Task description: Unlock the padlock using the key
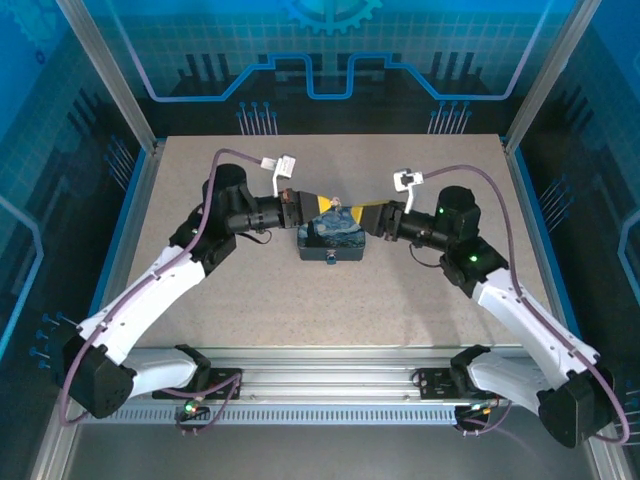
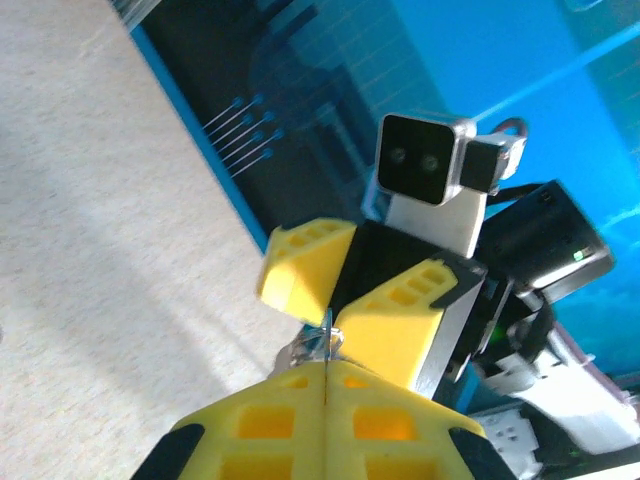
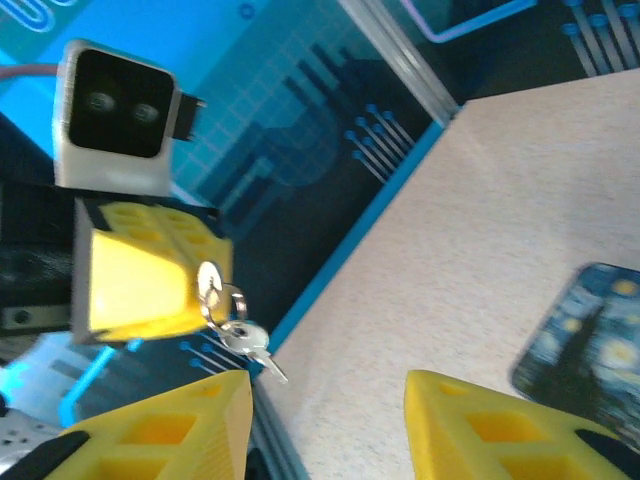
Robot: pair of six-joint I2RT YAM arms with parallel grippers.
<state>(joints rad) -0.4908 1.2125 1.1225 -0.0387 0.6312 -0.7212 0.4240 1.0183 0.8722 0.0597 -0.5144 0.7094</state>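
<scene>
The box (image 1: 330, 238), a flat block with a blue swirl print, lies on the table at the centre; its corner (image 3: 590, 335) shows in the right wrist view. Above it my left gripper (image 1: 318, 205) (image 2: 327, 370) is shut, yellow fingers pressed together on the silver key ring. A small key (image 3: 245, 340) (image 2: 315, 345) dangles from that ring just beyond the left fingers (image 3: 140, 285). My right gripper (image 1: 375, 215) (image 3: 328, 400) faces the left one from the right. It stands open, its fingers (image 2: 400, 320) still short of the key with nothing held.
The speckled tabletop (image 1: 330, 320) is fenced by aluminium posts and blue panels (image 1: 130, 200). A metal rail (image 1: 330, 380) with both arm bases runs along the near edge.
</scene>
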